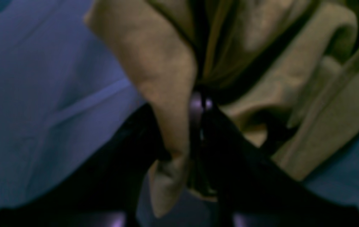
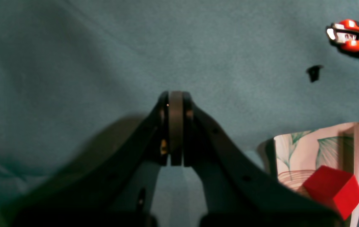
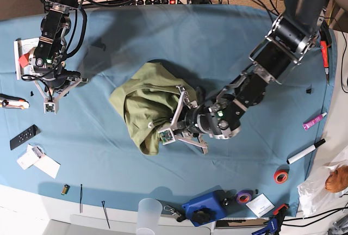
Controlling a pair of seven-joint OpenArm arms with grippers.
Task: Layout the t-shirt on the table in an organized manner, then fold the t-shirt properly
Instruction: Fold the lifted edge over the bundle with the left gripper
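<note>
Shirt bunched mid-surface, one arm gripping it.

I see one t-shirt (image 3: 147, 110) crumpled at the centre of the surface (image 3: 179, 39), left gripper (image 3: 169, 131) jaws clamped on its near fold. Right gripper (image 3: 50, 106) jaws together, empty, far left. Two markers (image 3: 305, 151) lie right. The base and right wrist views show a red cube (image 2: 333, 190).

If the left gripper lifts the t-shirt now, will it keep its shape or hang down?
Probably it hangs down: the t-shirt lies crumpled in soft folds on the table. It likely drags and bunches, since the left gripper pinches only one fold. It looks light.
</note>
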